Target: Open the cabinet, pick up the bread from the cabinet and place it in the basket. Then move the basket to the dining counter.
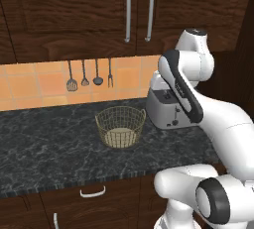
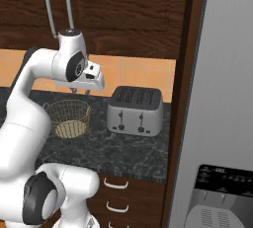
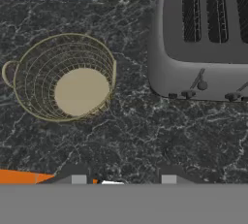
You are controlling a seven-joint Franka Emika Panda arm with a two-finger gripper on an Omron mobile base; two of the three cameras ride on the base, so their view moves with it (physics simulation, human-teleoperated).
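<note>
**Cabinet shut, basket empty**

The tool (image 3: 120, 178) hung above the counter (image 1: 44, 143), fingers apart and empty. The basket (image 1: 120, 126) sat just left of the toaster (image 2: 135, 110): probably light, springy wire, best gripped at the rim. The cabinet (image 1: 89, 10) stood above it, hiding the bread.

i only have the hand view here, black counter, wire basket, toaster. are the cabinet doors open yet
Observer: No. Both doors of the dark brown wood-grain wall cabinet are shut, their long silver bar handles side by side above the basket.
Operator: whats on the wall behind the basket
Observer: Four dark kitchen utensils hang in a row on the orange tiled backsplash.
Operator: anything right of the toaster
Observer: In the right base view, a dark wood panel and then a tall grey fridge with a dispenser panel stand past the silver four-slot toaster.
Operator: and under the counter
Observer: Dark drawers with small curved handles sit below the black speckled counter.
</note>
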